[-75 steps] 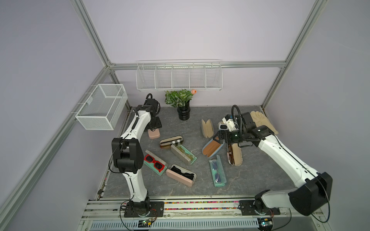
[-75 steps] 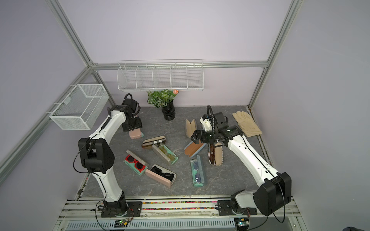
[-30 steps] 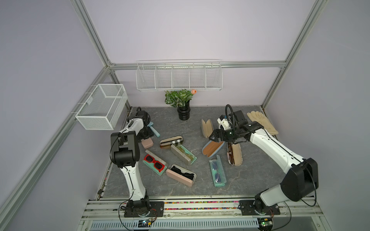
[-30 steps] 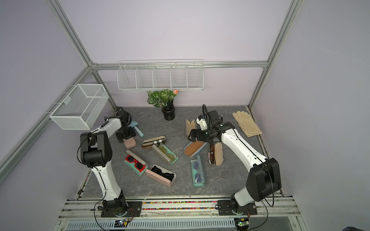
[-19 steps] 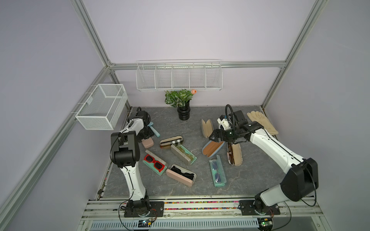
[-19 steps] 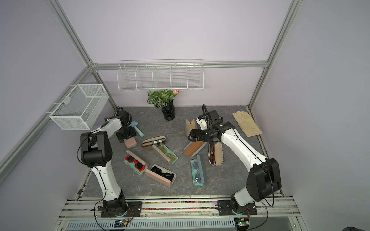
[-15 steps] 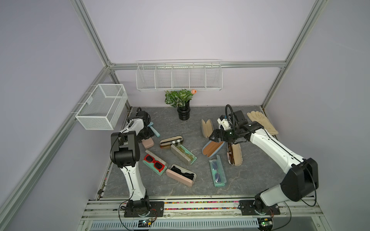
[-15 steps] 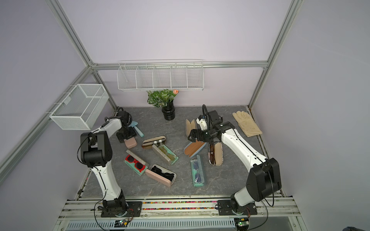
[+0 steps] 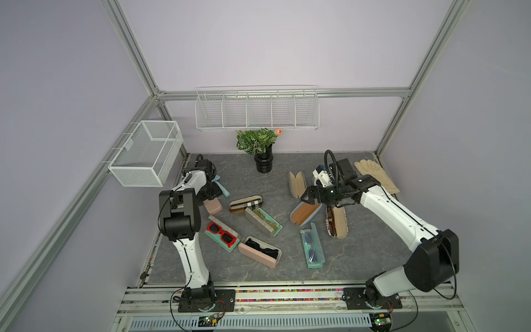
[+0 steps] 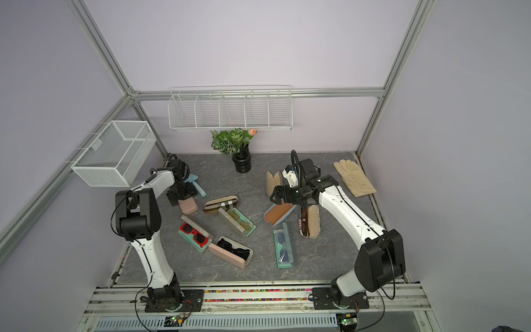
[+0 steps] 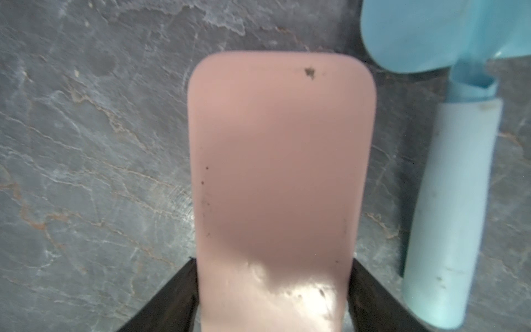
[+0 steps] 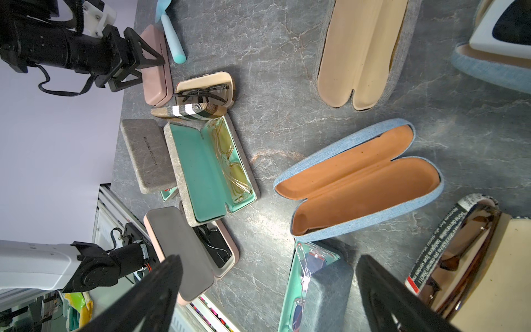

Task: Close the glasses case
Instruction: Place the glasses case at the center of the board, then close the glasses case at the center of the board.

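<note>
Pink case (image 11: 275, 172), far left side beside pale blue tool (image 11: 448, 215): lid down, looks done. Left gripper (image 11: 273, 261) low over it, fingers flanking its sides; pinching or just clear, cannot tell. Blue case (image 12: 356, 181), centre-right: open, empty, probably next. Right gripper (image 12: 270, 258) hovers above, jaws spread wide, holding nothing.

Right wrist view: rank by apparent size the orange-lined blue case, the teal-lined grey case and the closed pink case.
1. orange-lined blue case
2. teal-lined grey case
3. closed pink case; it lies farther from this camera, so its true size is unsure.
</note>
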You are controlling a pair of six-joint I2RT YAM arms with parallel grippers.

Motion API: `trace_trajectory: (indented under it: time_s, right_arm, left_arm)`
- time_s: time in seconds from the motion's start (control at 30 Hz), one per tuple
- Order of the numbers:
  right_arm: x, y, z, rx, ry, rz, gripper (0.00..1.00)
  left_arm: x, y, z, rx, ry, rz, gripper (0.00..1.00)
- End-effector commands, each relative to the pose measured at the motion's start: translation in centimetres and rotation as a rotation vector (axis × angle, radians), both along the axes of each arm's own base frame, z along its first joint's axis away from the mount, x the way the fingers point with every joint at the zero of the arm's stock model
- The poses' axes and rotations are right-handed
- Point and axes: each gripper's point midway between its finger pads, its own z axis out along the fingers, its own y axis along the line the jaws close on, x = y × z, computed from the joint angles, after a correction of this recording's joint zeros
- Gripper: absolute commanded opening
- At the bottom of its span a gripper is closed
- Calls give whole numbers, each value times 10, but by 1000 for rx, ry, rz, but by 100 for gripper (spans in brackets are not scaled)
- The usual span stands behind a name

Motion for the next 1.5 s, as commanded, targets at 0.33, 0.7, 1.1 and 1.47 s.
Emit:
trace_trajectory:
  time_s: [0.33, 0.7, 1.1, 1.47]
  right_arm:
    - [3, -11, 14, -45, -51, -41, 98]
    - [23, -26, 14, -162, -74, -78, 95]
    - [79, -20, -9, -241, -85, -100, 18]
    - [125, -24, -54, -278, -43, -144, 7]
  left_arm:
    - [15, -23, 38, -48, -98, -6, 86]
    - [26, -87, 88, -26, -187, -107, 86]
    - [21, -194, 140, -140, -319, -307, 25]
    - [29, -322, 82, -291, -249, -481, 0]
